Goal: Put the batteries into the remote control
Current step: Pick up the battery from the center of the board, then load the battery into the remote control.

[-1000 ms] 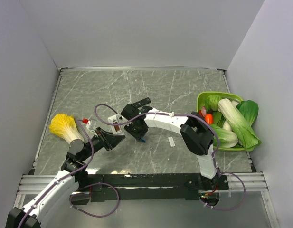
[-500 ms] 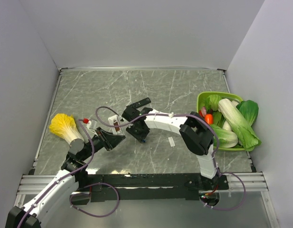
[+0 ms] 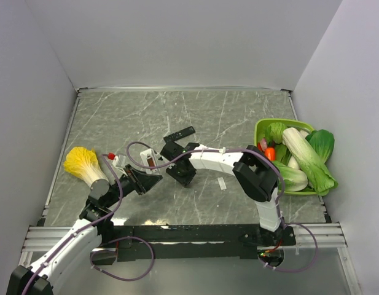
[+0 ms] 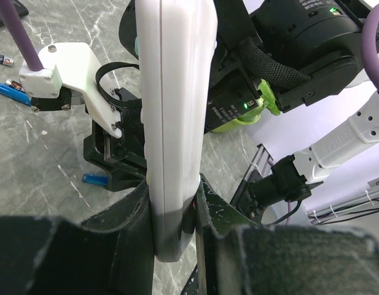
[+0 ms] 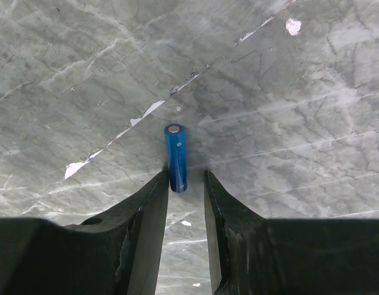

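My left gripper (image 4: 175, 209) is shut on the white remote control (image 4: 172, 123) and holds it on edge above the table; the remote also shows in the top view (image 3: 144, 161). One blue battery (image 5: 175, 158) lies flat on the grey table. My right gripper (image 5: 185, 178) is open and low over it. The battery's near end sits between the fingertips, against the left finger (image 5: 153, 196). The left wrist view shows this battery (image 4: 94, 179) under the right gripper (image 3: 182, 173). A second blue piece (image 4: 8, 89), perhaps the other battery, lies at that view's left edge.
A black remote (image 3: 179, 133) lies just behind the right gripper. A yellow cabbage (image 3: 83, 164) sits at the left. A green basket (image 3: 261, 129) of vegetables stands at the right. A small white strip (image 3: 222, 183) lies right of the grippers.
My right gripper has shifted slightly nearer and lower over the blue battery, which no longer shows in the top view. My left gripper still holds the white remote in place.
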